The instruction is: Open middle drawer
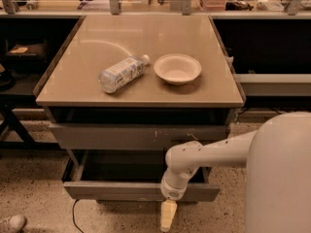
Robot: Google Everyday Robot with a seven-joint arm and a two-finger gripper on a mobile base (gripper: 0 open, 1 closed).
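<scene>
The middle drawer (116, 191) is a wide, shallow grey drawer with a plain front. It stands pulled out below the taller scratched grey front (141, 136), and its shadowed tray interior (121, 166) shows. My gripper (168, 216) hangs low, pointing down at the floor, just in front of and below the drawer's front edge, right of its middle. My white wrist (176, 181) crosses over the drawer's front. Nothing shows in the gripper.
On the tan tabletop (146, 38) a plastic water bottle (120, 73) lies on its side next to a white bowl (177, 68). My arm's white body (279, 178) fills the lower right. A shoe (10, 223) sits at the lower left on the speckled floor. Shelves stand on both sides.
</scene>
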